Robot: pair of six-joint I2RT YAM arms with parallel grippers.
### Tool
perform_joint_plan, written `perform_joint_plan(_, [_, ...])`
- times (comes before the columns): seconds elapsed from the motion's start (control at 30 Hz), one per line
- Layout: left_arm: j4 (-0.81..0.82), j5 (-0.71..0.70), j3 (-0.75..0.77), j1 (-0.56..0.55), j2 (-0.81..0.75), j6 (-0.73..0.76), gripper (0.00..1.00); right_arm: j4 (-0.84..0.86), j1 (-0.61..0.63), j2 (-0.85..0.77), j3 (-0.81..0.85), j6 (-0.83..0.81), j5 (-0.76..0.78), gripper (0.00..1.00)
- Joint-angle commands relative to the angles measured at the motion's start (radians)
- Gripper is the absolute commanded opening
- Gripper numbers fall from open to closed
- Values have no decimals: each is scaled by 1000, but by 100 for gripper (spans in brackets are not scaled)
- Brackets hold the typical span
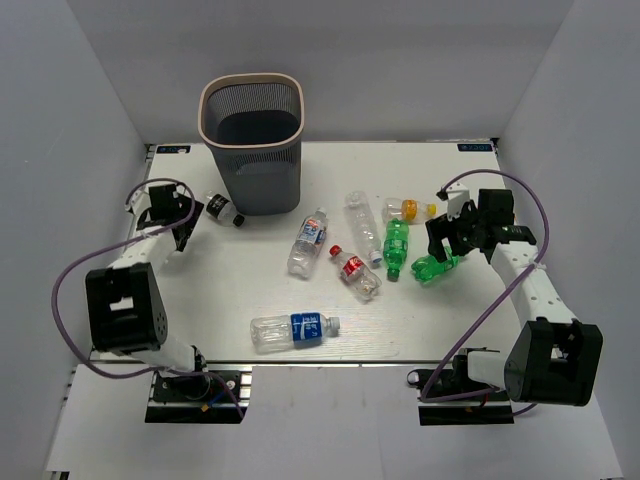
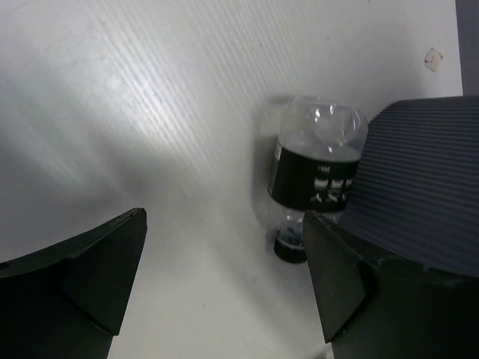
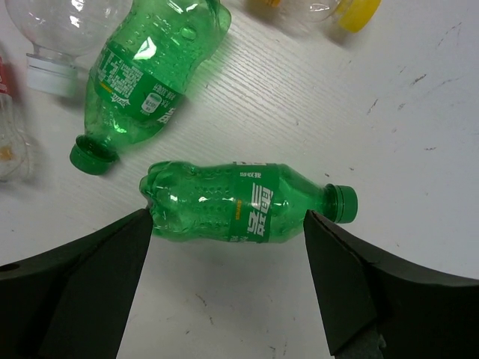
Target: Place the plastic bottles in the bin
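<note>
My fingers are black; the bottle by the white table's right edge is green, cap too; the meshed bin is dark grey, pink-rimmed.

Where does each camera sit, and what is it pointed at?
Top external: above and behind, looking down on the table, bin, bottles; left arm and right arm show.
Left wrist: on the left arm, facing a black-labelled bottle beside the bin; open jaws show.
Right wrist: on the right arm, facing a green bottle; open jaws show.
Shared: top and left wrist both show that black-labelled bottle.
</note>
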Motion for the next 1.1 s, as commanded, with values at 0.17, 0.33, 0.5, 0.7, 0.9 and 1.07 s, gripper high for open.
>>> perform_joint_plan(0.17, [161,238,143,58,161,53,97,21,-6,27,16,-5,14,88])
perform_joint_plan(0.33, [203,332,185,78,248,103,97,23,-5,42,13,-2,20,88])
perform_joint_plan(0.5, [234,389,238,78,337,122,98,17,-5,64,23,4,20,88])
perform_joint_plan(0.7, [218,409,316,78,444,135,98,9,-6,68,27,10,14,88])
perform_joint_plan(0.9, [199,419,400,67,513,145,97,0,-6,70,33,15,9,88])
perform_joint_plan(1.07, [189,438,382,67,508,157,71,-12,-5,79,50,10,4,88])
